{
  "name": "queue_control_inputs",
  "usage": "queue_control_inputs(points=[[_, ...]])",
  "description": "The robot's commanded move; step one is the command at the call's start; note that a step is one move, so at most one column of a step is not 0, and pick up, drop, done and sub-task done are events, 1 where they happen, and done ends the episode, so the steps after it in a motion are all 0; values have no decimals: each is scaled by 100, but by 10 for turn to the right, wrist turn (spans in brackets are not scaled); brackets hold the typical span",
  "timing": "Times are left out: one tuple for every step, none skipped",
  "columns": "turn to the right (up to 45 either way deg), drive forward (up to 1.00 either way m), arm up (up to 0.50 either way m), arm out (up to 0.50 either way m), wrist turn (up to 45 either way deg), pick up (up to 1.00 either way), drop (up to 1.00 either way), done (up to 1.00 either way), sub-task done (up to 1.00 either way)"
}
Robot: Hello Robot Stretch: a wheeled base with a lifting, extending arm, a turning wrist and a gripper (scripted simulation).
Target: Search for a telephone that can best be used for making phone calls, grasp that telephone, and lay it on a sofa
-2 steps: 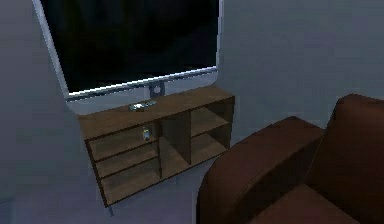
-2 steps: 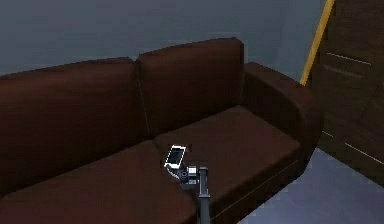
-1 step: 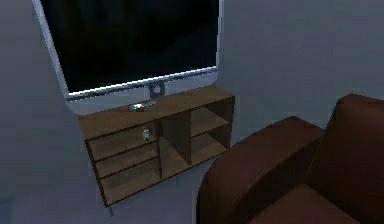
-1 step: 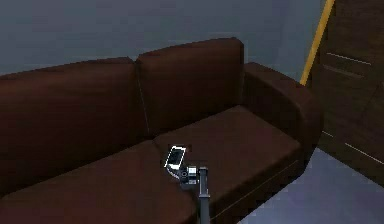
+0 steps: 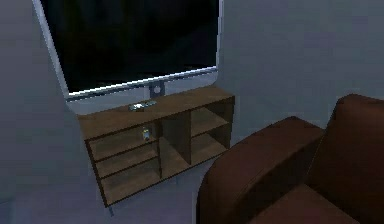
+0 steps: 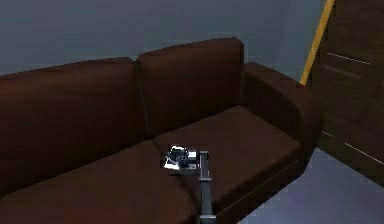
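- Sofa point(image 6: 190, 85): dark brown, two back cushions. It spans most of the arm side view, under and beyond the claw. The backrest rises past the claw; its armrest point(image 6: 285, 100) sits off to the claw's right in that view.
- TV point(image 5: 140, 40): big dark screen, pale frame, leaning in the forward view. Its place against the claw cannot be told.
- Stand point(image 5: 195, 101): low, wooden, open shelves, directly under the TV.
- Brown padded seat point(image 5: 300, 170): fills the forward view's lower right, near the stand.
- Wood panel point(image 6: 355, 80): dark, with a yellow strip point(image 6: 322, 40) along its edge. It is well apart from the claw, past the armrest at the arm side view's right.
- Arm point(image 6: 206, 190): dark bar rising from the bottom edge, ending at the claw.
- Claw point(image 6: 172, 160): at the arm's far end, against the sofa's seat near the backrest, about where the two seat cushions meet. Finger spread cannot be told. Whether it holds anything cannot be told.
- Telephone: whether it is at the claw cannot be told; pale and dark bits there blur together.
- Small pale thing point(image 5: 147, 133): on the stand's upper left shelf, too small to name.
- Small pale grey thing point(image 5: 140, 105): on the stand's top, just beside the TV's foot.
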Motion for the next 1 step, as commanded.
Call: queue_control_inputs(points=[[0,0,0,-8,0,0,0,0,0]])
